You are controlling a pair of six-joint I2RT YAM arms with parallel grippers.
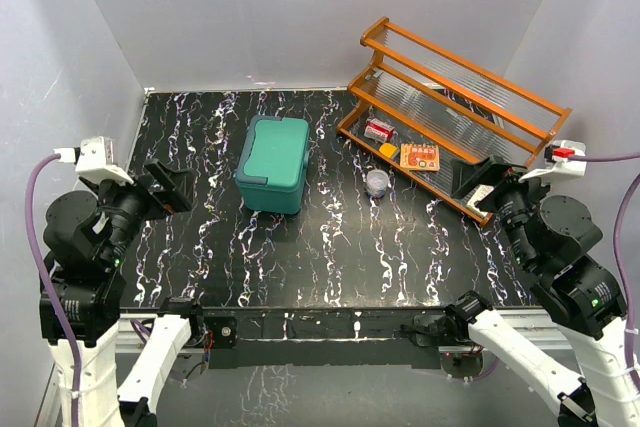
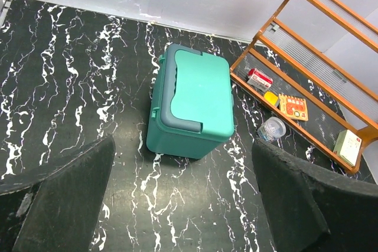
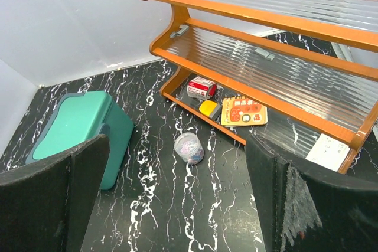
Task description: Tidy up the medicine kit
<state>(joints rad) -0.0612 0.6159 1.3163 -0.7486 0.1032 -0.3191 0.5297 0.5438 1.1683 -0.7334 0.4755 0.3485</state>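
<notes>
Teal kit box (image 1: 272,163) lid shut; supplies on rack (image 1: 452,158) — early or finished. Left gripper (image 2: 183,205), right gripper (image 3: 177,199) spread, empty.

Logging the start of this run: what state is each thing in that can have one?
Teal plastic lidded box: closed, upright.
Small clear round jar: upright on table, apart from rack.
Left claw: open, empty.
Right claw: open, empty.

box labels (image 1: 378,129) unreadable — rack (image 3: 354,4) cropped
</notes>
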